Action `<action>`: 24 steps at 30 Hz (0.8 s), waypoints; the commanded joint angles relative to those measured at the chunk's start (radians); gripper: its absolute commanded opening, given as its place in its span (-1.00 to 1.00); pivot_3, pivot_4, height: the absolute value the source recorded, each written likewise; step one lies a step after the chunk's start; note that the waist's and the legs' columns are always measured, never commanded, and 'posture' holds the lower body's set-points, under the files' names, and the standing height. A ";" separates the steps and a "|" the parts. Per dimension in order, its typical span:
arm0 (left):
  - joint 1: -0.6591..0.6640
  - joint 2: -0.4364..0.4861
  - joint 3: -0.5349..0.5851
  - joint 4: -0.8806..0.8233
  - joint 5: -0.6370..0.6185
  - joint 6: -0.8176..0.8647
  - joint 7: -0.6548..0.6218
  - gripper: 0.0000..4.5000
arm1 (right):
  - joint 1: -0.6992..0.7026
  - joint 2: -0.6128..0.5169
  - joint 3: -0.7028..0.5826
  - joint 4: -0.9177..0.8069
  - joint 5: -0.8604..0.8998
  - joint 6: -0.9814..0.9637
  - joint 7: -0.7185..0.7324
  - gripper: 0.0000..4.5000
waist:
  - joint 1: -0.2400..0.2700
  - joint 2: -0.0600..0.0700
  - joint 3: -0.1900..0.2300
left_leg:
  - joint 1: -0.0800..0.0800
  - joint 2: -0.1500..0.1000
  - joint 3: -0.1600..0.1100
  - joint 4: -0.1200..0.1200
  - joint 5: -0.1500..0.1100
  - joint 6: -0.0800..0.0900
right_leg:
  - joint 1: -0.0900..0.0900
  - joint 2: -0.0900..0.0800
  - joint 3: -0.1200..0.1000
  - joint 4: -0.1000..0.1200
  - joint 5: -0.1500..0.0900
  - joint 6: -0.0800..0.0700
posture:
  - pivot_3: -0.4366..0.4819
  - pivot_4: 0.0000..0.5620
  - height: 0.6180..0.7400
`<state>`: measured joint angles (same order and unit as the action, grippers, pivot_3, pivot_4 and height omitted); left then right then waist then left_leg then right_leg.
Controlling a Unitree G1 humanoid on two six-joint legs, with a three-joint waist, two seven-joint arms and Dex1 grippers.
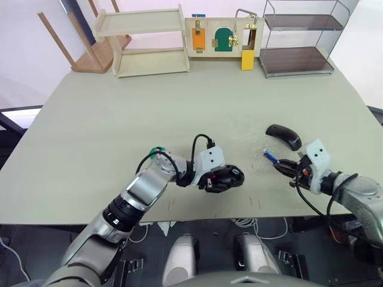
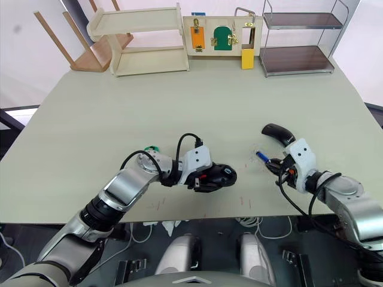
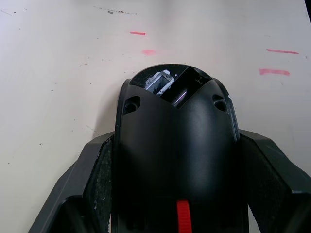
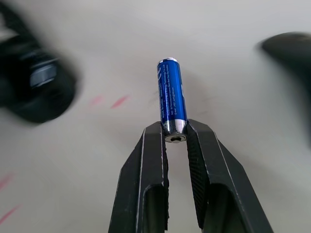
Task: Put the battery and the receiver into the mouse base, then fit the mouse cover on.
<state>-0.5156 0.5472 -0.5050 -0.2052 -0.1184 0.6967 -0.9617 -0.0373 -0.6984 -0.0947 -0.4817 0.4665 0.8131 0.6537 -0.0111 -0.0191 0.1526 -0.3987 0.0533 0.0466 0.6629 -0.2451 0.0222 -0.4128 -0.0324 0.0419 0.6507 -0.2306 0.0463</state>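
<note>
The black mouse base (image 1: pixel 227 178) lies near the table's front edge, held between the fingers of my left gripper (image 1: pixel 220 180), which is shut on it. In the left wrist view the mouse base (image 3: pixel 175 145) shows a red strip and an open bay with a greyish part at its far end. To the right, my right gripper (image 1: pixel 281 166) is shut on the blue battery (image 1: pixel 270 156), held just above the table. The right wrist view shows the battery (image 4: pixel 171 99) pinched at its silvery end. The glossy black mouse cover (image 1: pixel 283 136) lies just behind the right gripper. The receiver is hidden.
A small green disc (image 1: pixel 157 150) lies by my left forearm. At the table's far edge stand a wooden shelf (image 1: pixel 143 42), a latch board (image 1: pixel 222 36) and a wire rack (image 1: pixel 298 39). An upturned wooden stool rests at the far left corner.
</note>
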 commanded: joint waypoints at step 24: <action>0.000 -0.005 -0.038 0.023 0.019 0.019 -0.017 0.34 | -0.409 0.045 0.132 -0.105 0.328 0.801 -0.170 -0.98 | 0.001 -0.002 0.001 | -0.003 0.000 -0.002 0.000 0.000 0.000 | 0.000 -0.001 -0.003 -0.004 0.000 0.000 | -0.05 -0.47 1.00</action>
<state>-0.5238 0.5442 -0.5120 -0.2051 -0.1123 0.6960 -0.9717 -0.4288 -0.6577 0.0341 -0.5855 0.7855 1.6079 0.5073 -0.0102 -0.0212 0.1535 -0.4018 0.0533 0.0446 0.6625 -0.2453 0.0225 -0.4132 -0.0338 0.0389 0.6472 -0.2305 0.0464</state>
